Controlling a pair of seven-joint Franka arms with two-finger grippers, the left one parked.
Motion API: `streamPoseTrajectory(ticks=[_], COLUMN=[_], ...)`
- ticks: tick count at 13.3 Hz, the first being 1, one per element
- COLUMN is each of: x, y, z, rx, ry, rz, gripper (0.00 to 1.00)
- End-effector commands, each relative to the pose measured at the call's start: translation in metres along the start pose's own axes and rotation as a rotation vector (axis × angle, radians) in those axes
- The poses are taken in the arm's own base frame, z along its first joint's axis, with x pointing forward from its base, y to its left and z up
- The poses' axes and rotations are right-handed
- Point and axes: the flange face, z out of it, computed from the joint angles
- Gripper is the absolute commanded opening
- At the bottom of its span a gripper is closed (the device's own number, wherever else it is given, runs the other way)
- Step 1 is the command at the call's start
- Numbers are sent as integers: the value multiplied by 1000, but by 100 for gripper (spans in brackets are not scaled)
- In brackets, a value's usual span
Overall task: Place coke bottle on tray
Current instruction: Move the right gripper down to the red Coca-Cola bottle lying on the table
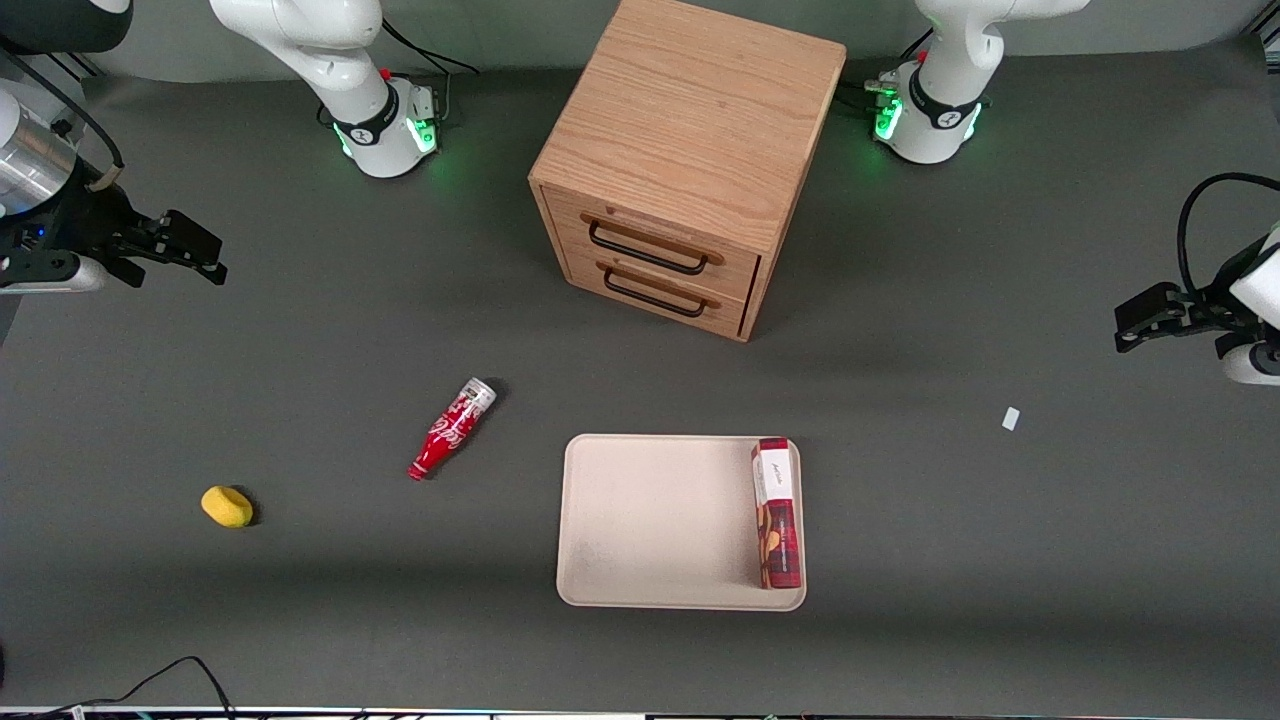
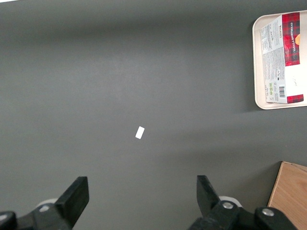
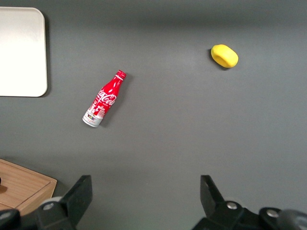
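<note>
Dark grey matting covers the whole table, and the slim red coke bottle with a silver end lies on its side on it — beside the flat cream rectangular tray, toward the working arm's end, not touching it. The right arm's gripper hovers well apart from the bottle, its black fingers spread wide with nothing between them.

To do this step well, I would turn the wrist so the fingers close across the bottle's body, not along it, then set it on the tray's bare part, away from the red-and-white snack box.

White script on the bottle reads Coca-Cola; the box's print is unreadable.
</note>
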Motion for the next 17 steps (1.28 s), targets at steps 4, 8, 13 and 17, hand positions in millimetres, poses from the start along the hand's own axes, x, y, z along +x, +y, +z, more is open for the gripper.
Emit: streamPoseTrajectory(ticks=[4, 8, 13, 17], x=[5, 35, 57, 51], y=[-12, -87, -121, -136], z=[12, 97, 247, 342], rx=[-12, 9, 53, -65], ry=[-51, -96, -112, -57], rz=[175, 332, 584, 668], gripper=[100, 100, 100, 100])
